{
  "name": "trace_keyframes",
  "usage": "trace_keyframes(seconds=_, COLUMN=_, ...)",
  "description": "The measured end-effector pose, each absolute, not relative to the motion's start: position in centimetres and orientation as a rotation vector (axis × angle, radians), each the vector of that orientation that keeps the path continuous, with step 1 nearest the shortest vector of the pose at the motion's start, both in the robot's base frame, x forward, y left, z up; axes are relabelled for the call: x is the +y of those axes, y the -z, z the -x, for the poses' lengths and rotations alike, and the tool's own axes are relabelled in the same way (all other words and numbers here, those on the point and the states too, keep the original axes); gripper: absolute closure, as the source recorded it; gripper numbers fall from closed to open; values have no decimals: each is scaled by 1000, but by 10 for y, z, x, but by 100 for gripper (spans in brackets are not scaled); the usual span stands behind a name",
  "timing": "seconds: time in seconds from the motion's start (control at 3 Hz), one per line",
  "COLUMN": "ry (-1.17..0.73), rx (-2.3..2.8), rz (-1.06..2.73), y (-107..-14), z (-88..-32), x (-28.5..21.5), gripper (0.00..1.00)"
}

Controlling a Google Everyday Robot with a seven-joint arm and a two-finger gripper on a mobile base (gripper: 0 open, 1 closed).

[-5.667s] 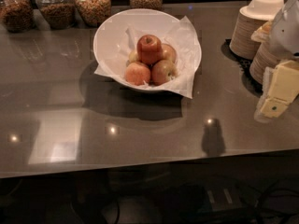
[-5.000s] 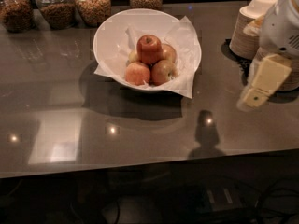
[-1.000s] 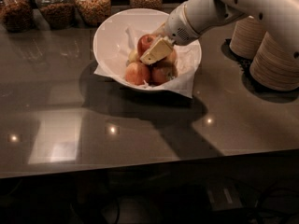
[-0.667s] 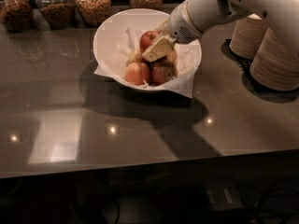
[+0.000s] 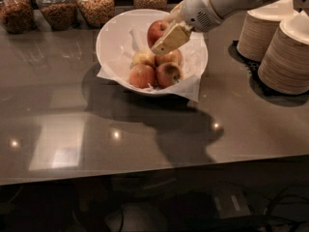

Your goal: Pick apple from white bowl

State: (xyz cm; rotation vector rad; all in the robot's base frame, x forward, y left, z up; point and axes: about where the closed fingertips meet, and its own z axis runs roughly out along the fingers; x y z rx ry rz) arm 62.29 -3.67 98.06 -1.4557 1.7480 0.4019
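Observation:
The deep red apple (image 5: 156,30) sits between the fingers of my gripper (image 5: 163,35), raised a little above the other fruit in the white bowl (image 5: 107,42). The gripper is shut on it; one tan finger (image 5: 171,38) crosses its right side and the other is hidden behind it. The white arm reaches in from the upper right. The bowl is lined with crumpled white paper (image 5: 192,85) and holds several paler yellow-orange apples (image 5: 143,75).
Several glass jars (image 5: 96,3) of dry food stand along the back edge of the dark glossy counter (image 5: 145,134). Two stacks of tan disposable bowls (image 5: 286,54) stand at the right on a dark mat.
The arm came in from the right to the bowl and closed on the red apple. Over the last second the apple has risen slightly from the pile with the gripper.

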Motion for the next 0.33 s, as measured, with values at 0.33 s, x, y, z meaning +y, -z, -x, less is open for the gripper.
trace_keyframes(seconds=0.33, ry=-379, rx=1707, rz=1480, y=-1007, z=-604, x=-45, gripper=100)
